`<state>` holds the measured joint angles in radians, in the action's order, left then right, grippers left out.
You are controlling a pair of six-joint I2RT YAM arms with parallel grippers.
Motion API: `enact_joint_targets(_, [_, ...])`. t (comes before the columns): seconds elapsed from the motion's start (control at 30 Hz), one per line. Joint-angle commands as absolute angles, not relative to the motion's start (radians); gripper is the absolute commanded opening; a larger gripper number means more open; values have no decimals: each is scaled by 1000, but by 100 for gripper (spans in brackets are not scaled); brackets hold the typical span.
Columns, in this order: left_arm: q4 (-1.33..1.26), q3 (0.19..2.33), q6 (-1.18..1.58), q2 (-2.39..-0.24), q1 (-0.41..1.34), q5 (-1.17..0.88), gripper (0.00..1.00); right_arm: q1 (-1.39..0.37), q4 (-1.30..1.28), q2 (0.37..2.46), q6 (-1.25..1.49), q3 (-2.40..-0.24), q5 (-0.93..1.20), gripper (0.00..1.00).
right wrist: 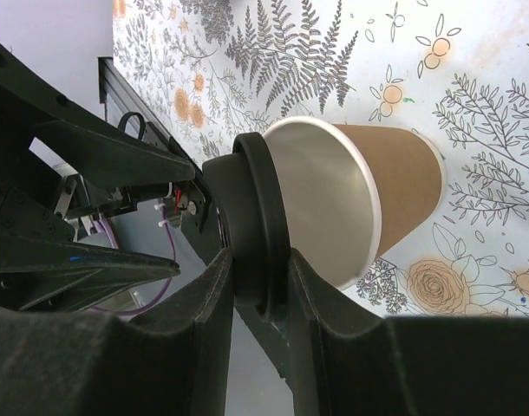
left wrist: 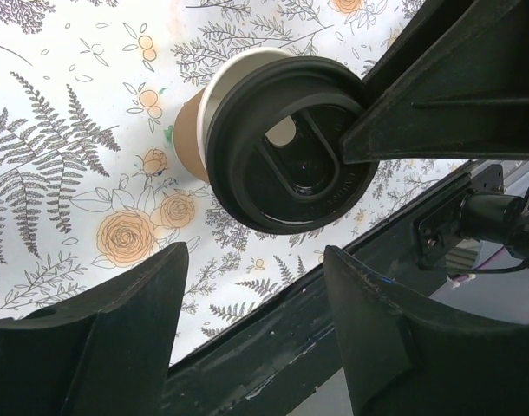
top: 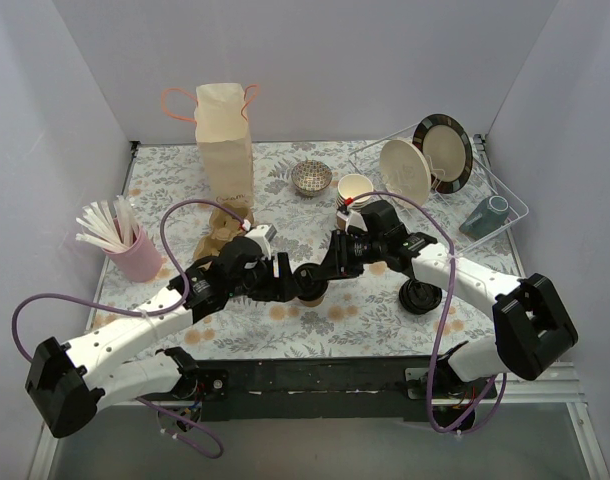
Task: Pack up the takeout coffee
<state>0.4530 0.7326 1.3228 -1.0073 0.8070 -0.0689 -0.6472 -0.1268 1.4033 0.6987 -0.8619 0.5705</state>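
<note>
A brown paper cup point(top: 310, 287) stands on the floral table between my two grippers. My right gripper point(top: 335, 262) is shut on the edge of a round black lid point(right wrist: 260, 217) and holds it askew at the cup's rim. The cup's pale inside point(right wrist: 329, 195) still shows beside the lid. In the left wrist view the lid point(left wrist: 290, 147) covers most of the cup point(left wrist: 188, 130). My left gripper point(left wrist: 256, 260) is open and empty, just short of the cup, which is not between its fingers. The tall paper bag point(top: 225, 140) stands at the back left.
A brown cardboard cup carrier lies in front of the bag. A pink holder with straws point(top: 135, 250) is at the left. A patterned bowl point(top: 311, 177), a stack of paper cups, a clear tray point(top: 510, 205) with plates and a teal cup point(top: 483, 215) are behind. Loose black lids point(top: 422, 297) lie right.
</note>
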Motion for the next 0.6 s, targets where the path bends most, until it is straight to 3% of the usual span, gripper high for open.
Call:
enact_joint_targets(0.0, [419, 729, 1304, -1020, 804, -77, 63, -640, -132, 1405, 676, -899, 589, 32])
enact_joint_targets(0.57, [380, 741, 1270, -1097, 802, -78, 58, -611, -176, 1417, 652, -917, 578, 42])
